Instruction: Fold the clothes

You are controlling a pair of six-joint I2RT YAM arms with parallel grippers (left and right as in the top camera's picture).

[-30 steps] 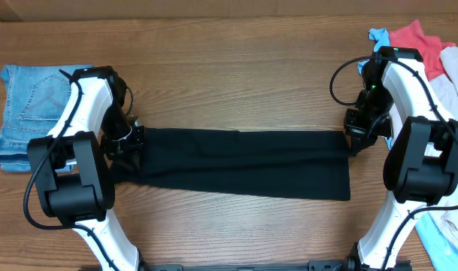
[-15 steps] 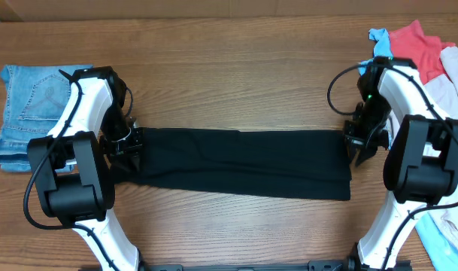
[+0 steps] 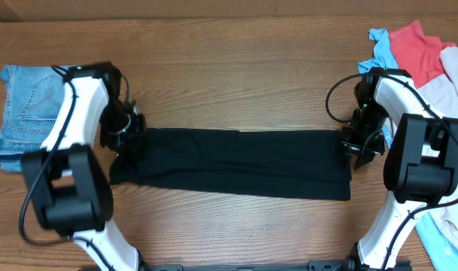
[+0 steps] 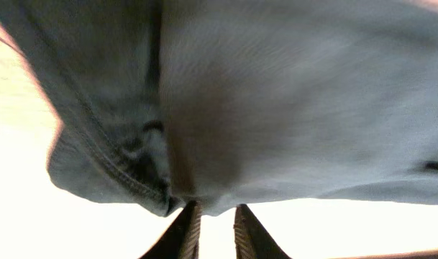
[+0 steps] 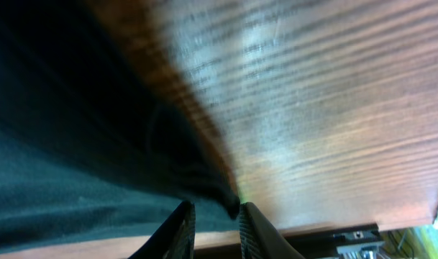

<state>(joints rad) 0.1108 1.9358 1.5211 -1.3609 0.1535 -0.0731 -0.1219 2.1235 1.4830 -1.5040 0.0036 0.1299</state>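
The black garment (image 3: 236,162) lies folded into a long flat band across the middle of the wooden table (image 3: 229,75). The left gripper (image 3: 125,143) has its fingers (image 4: 188,229) pinched on the band's left end, and the right gripper (image 3: 362,147) has its fingers (image 5: 181,230) closed on the edge of the right end. Folded blue jeans (image 3: 25,105) lie at the far left, and a pile of clothes (image 3: 428,53) is heaped at the right edge.

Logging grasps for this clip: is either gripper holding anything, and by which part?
Both hold the black shirt: the left gripper pinches its left end, and the right gripper pinches the far corner of its right end.
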